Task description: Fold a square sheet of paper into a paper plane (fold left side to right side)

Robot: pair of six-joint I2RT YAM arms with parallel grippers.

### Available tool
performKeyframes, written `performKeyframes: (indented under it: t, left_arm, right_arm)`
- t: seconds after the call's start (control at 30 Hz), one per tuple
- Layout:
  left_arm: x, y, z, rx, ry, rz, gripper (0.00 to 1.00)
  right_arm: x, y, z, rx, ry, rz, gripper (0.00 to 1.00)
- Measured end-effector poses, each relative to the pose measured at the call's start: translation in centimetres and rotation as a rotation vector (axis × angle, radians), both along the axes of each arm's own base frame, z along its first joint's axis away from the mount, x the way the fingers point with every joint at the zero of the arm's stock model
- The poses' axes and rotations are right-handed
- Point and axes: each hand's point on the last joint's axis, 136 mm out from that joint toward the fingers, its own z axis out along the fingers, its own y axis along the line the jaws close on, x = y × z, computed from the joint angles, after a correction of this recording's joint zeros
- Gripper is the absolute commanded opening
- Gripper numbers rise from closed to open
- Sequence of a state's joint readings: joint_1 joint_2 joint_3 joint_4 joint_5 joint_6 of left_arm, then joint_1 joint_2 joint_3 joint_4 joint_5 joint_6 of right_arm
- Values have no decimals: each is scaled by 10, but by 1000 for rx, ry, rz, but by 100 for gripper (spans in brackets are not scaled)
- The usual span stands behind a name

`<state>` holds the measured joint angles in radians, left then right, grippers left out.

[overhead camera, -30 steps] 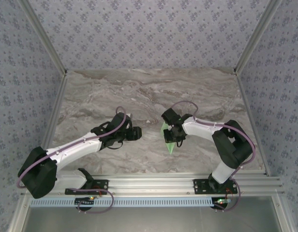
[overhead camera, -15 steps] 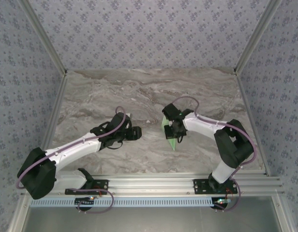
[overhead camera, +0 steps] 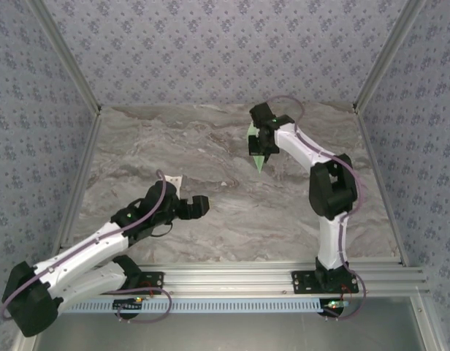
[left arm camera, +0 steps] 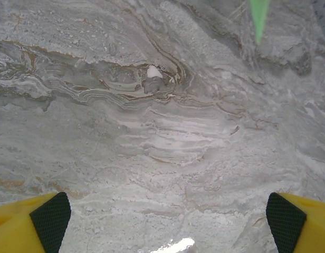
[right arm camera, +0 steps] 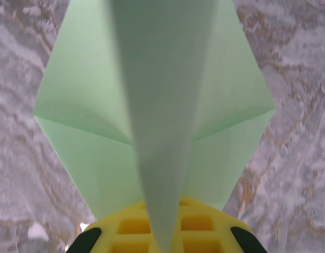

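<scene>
Right hand [overhead camera: 263,140]: jaws are closed on the paper plane [overhead camera: 258,159], which is gripped along its centre fold. In the wrist view, the pale green wings are seen spread to either side of the raised crease, above the yellow fingers [right arm camera: 204,232]. The plane is held over the far middle of the marble tabletop [overhead camera: 174,146], sharp tip pointed toward the arm bases.

Left hand [overhead camera: 196,207]: jaws are spread fully wide, and nothing is held between the black pads [left arm camera: 50,217]. It is positioned over the near left area, well apart from the plane.
</scene>
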<state>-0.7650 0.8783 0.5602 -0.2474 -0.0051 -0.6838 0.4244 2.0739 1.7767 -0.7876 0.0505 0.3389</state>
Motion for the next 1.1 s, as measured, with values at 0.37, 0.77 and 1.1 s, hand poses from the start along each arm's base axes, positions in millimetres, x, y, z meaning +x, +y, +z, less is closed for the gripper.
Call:
performKeyframes:
  t: [0.37, 0.77, 1.1]
  left_arm:
    - [-9, 10, 10, 8, -42, -21, 98]
    - [-13, 13, 4, 35, -22, -25, 98]
    - [-13, 13, 4, 35, -21, -25, 98]
  right_arm:
    - [44, 16, -43, -43, 83, 0, 5]
    - [34, 11, -80, -92, 194, 1, 10]
    - [33, 17, -82, -73, 203, 11, 22]
